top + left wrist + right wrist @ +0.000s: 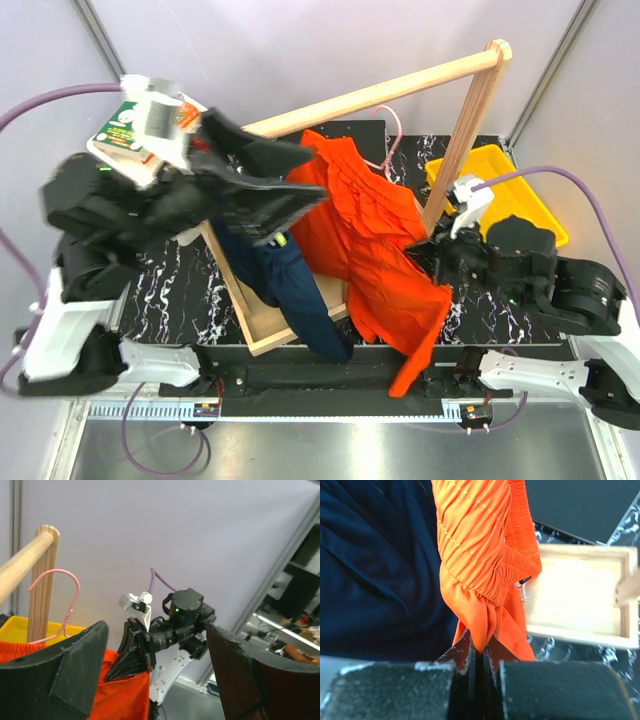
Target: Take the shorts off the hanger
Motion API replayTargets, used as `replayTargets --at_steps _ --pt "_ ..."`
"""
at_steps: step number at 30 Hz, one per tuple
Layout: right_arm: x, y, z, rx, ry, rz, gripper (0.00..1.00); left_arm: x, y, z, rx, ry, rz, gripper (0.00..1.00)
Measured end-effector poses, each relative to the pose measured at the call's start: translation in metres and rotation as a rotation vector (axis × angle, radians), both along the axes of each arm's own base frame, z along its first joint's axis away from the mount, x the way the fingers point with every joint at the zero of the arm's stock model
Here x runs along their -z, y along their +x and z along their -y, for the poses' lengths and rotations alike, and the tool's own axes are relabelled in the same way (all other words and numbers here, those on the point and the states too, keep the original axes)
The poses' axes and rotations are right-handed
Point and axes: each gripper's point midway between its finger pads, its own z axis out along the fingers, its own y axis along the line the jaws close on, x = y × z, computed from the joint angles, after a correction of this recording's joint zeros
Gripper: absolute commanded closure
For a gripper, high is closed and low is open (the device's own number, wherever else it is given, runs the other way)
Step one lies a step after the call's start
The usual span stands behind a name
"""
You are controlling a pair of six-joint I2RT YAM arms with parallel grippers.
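The right claw point(479, 652) pinches a fold of the orange shorts point(370, 230), which hang below the wooden rail point(380, 90); the left claw point(300, 172) gapes wide above the top of the orange shorts, with the navy shorts point(295, 290) hanging just beside them over the stand's base frame point(262, 335).

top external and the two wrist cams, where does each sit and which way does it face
Top external: fixed above and behind the bases, facing down on the wooden rack, orange shorts and navy shorts; both arms show.
Left wrist: on the raised left arm, facing sideways across the rack; its open fingers frame the right gripper and pink hanger.
Right wrist: faces along its shut fingers, which pinch the orange shorts; navy shorts at left.
Shared: top and left wrist both show the right gripper on orange cloth.
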Motion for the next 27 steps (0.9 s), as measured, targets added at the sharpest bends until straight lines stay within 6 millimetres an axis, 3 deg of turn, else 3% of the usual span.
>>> replayTargets --at_steps 6,8,13,15,18,24,27 --pt "0.009 -0.011 0.029 0.004 -0.024 0.031 1.0 0.013 0.025 0.082 -0.218 0.15 0.074 0.43" --pt "0.008 -0.012 0.037 0.007 -0.031 0.057 1.0 0.045 0.046 0.114 -0.315 0.261 0.074 0.43" --pt "0.009 -0.008 0.049 0.035 -0.066 0.104 1.0 0.118 0.078 0.152 -0.433 0.499 0.078 0.42" --pt "0.013 -0.006 0.05 0.031 -0.094 0.121 1.0 0.129 0.08 0.154 -0.445 0.538 0.08 0.39" --pt "0.017 -0.001 0.048 0.021 -0.142 0.149 1.0 0.131 0.083 0.15 -0.439 0.536 0.066 0.37" --pt "0.02 0.014 0.025 -0.011 -0.218 0.181 1.0 0.133 0.093 0.118 -0.466 0.523 0.018 0.38" --pt "0.022 0.017 0.014 -0.028 -0.225 0.176 1.0 0.128 0.094 0.104 -0.49 0.506 0.008 0.44"
